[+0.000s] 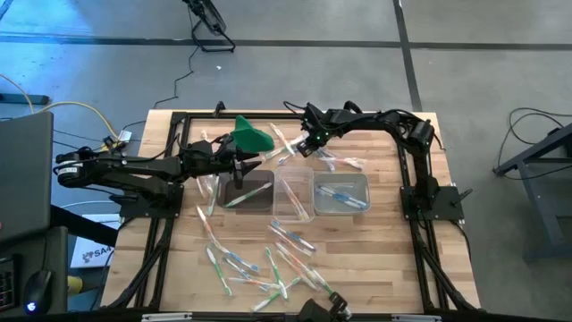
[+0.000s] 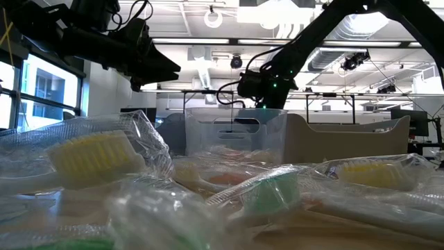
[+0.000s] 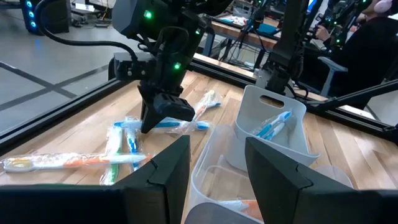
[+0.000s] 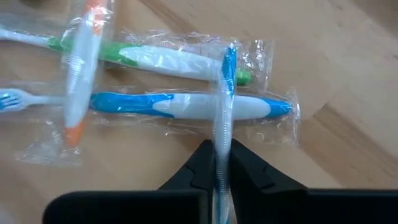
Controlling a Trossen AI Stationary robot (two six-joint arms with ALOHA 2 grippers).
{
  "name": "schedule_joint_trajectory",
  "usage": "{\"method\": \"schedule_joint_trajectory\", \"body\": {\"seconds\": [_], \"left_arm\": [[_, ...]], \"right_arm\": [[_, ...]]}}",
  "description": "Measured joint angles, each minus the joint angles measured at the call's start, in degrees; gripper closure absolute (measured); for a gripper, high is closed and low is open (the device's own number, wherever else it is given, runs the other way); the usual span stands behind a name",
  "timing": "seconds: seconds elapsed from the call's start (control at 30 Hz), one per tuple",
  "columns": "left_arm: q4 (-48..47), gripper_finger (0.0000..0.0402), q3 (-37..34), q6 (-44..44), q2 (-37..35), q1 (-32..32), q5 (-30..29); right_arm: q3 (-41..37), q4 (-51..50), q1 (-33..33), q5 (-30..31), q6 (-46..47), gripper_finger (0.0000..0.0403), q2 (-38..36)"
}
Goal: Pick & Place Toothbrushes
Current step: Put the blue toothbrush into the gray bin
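Observation:
Wrapped toothbrushes lie scattered on the wooden table point(image 1: 447, 259), several at the near side point(image 1: 268, 264) and some at the far side. My right gripper point(image 4: 222, 168) reaches down at the far middle point(image 1: 307, 146), shut on a wrapped blue-and-white toothbrush point(image 4: 225, 93). That one crosses a blue toothbrush point(image 4: 180, 106) and a green one point(image 4: 155, 59) lying on the wood. My left gripper point(image 3: 216, 162) hovers open over the left tub point(image 1: 248, 192), touching nothing. The right tub point(image 3: 273, 124) holds blue toothbrushes. My right gripper pinches the wrapped blue-and-white toothbrush between its two fingers point(image 4: 249, 171), on the stretch point(image 4: 222, 134) nearest them. The fingers come from above, slanting down, one on each side of the stick. It runs over the blue and green toothbrushes; whether it is lifted clear I cannot tell.
Three tubs stand side by side at mid-table, with the middle one point(image 1: 293, 192) between the other two. A green cloth lump point(image 1: 252, 136) lies at the far side, close to both grippers. An orange toothbrush point(image 4: 84, 62) lies beside the pile under my right gripper.

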Motion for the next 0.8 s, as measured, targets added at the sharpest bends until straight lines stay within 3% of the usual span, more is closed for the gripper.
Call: {"method": "schedule_joint_trajectory", "body": {"seconds": [0.37,0.8], "left_arm": [[-0.4,0.025,0.0,0.0,0.0,-0.02,-0.02],[-0.94,0.025,0.0,0.0,0.0,0.0,-0.04]], "right_arm": [[-0.06,2.76,0.02,-2.98,-1.17,0.0383,-6.84],[0.03,2.99,0.29,-1.55,-4.61,0.038,-27.45]]}}
